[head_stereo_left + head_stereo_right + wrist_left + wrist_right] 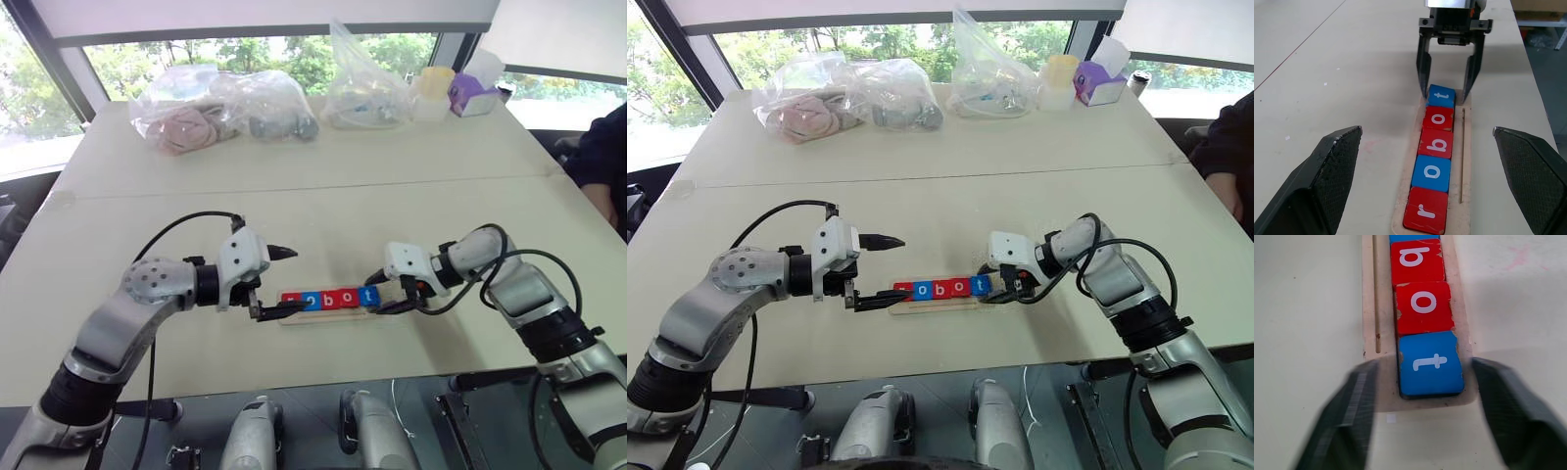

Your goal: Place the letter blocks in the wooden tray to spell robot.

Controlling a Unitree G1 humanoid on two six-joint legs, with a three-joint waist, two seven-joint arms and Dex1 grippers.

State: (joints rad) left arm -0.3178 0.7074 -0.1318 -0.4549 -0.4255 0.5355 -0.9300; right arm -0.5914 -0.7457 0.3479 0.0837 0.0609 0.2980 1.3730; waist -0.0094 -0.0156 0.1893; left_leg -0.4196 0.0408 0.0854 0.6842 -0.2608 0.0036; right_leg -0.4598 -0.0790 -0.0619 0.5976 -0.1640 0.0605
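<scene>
The blocks [1433, 161] are sitting in a row in the tray [1465, 166], reading r, o, b, o, t: red, blue, red, red, blue. They are flat squares with white lowercase letters, edges touching; the red ones are showing chipped paint along their sides. The tray is a long pale wood strip with a raised rim and a thin groove running beside the row, and it is lying near the front middle of the beige surface [323, 196].

The right end effector [1446, 90] is standing half open at the t end, its two black fingers straddling the tray's end and gripping nothing. Its arm is reaching in from the right, angled downward. The left end effector [272, 284] is gaping wide and holding nothing, pointing level along the tray from the r end, both fingers well above the surface.

Clear plastic bags [220, 108] of items, a pale cup [433, 93] and a purple box [472, 96] are sitting along the far edge. A person's dark sleeve [600, 162] is showing at the right.
</scene>
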